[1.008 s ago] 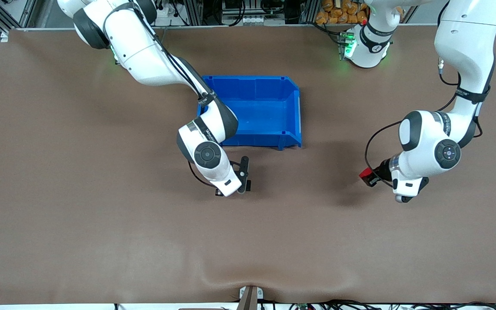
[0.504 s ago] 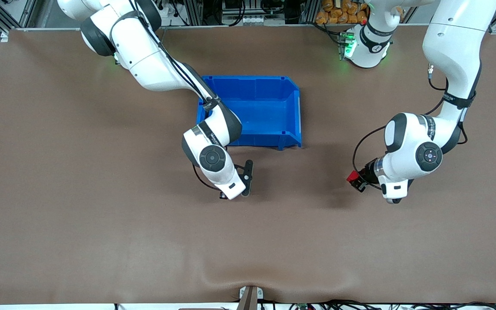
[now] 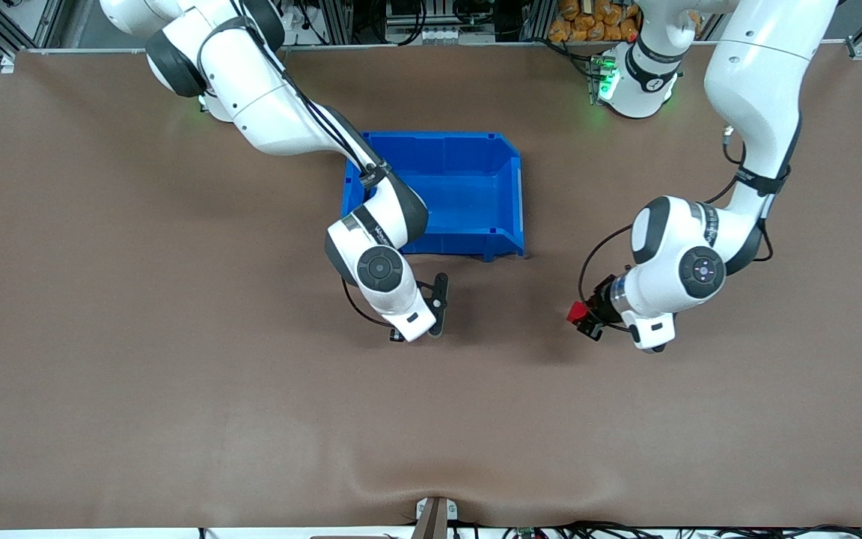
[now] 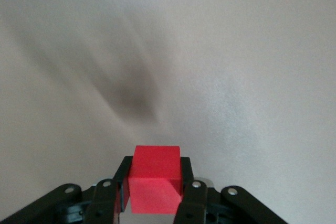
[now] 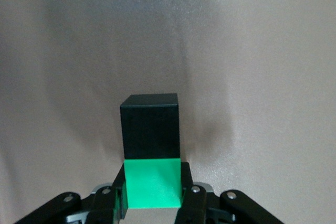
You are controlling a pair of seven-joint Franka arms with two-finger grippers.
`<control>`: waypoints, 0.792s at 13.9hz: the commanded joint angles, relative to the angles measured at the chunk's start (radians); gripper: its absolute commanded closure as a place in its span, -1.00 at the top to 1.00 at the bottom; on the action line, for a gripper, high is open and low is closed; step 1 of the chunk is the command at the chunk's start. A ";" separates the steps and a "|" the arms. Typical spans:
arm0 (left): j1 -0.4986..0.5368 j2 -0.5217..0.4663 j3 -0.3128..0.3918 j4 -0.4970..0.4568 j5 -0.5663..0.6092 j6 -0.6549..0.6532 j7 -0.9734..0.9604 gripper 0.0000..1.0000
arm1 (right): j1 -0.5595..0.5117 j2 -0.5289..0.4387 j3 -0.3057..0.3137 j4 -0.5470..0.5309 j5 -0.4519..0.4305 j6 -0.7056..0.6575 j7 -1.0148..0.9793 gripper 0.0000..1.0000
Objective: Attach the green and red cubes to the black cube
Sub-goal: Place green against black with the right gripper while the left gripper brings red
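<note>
The right gripper [image 5: 152,203] is hanging over the brown table [image 3: 139,389], just off the 7 o'clock corner of the blue bin [image 3: 476,150], with its jaws clamping the green cube [image 5: 152,183] between the fingers [image 5: 116,203]. The black cube [image 5: 150,127] is sitting flush against the green cube's outer face, sticking out past the fingertips with nothing else touching it; in the front view this pair is hiding under the wrist and only the dark fingers are showing at the bin's 7 o'clock. The left gripper [image 3: 583,318] is hovering over bare table at about the bin's 4 o'clock, toward the left arm's end, and at roughly 3 o'clock from the right gripper, well apart from it. Its jaws are squeezing the red cube [image 3: 575,312], which is poking out at 9 o'clock toward the right gripper. The bin is lying open-topped near the table's middle, nothing showing inside it.
</note>
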 commanded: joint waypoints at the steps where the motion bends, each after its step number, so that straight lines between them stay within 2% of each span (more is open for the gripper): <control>1: -0.039 0.054 0.004 0.079 -0.019 -0.011 -0.115 -1.00 | 0.007 0.029 -0.002 0.029 0.009 -0.002 0.015 0.99; 7: -0.143 0.161 0.004 0.235 -0.024 -0.011 -0.376 -1.00 | 0.000 -0.022 -0.003 0.015 0.001 -0.023 0.006 1.00; 9: -0.192 0.221 0.004 0.312 -0.030 -0.005 -0.463 -1.00 | -0.005 -0.057 -0.003 0.008 0.003 -0.073 0.007 1.00; 11: -0.226 0.247 0.004 0.335 -0.032 0.035 -0.555 -1.00 | -0.011 -0.097 -0.008 0.009 0.004 -0.164 0.016 1.00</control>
